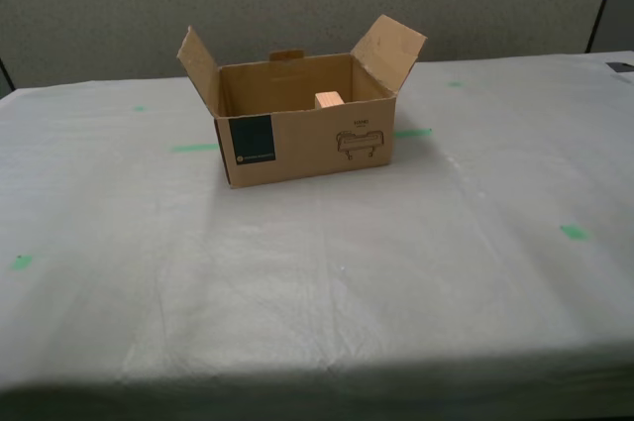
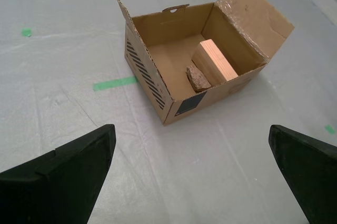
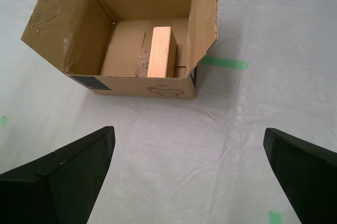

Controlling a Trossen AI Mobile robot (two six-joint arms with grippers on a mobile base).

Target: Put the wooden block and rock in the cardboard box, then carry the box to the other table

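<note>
Cardboard box (image 1: 302, 124) holding wooden block (image 2: 213, 61) and rock (image 2: 198, 78), my first gripper (image 3: 189, 176) and my second gripper (image 2: 192, 174) spread wide, empty, hovering near it

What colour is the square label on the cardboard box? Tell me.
Dark teal, the label on the cardboard box; clearest in the exterior view.

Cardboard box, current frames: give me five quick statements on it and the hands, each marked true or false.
1. The wooden block is inside the cardboard box. True.
2. The rock lies on the table outside the box. False: it is in the box, beside the block.
3. The box flaps are folded shut. False: they stand open.
4. My first hand is shut on the box. False: its fingers are spread wide, short of the box, holding nothing.
5. My second hand is open and clear of the box. True.
6. The box sits on the wrinkled pale table with green tape marks. True.
</note>
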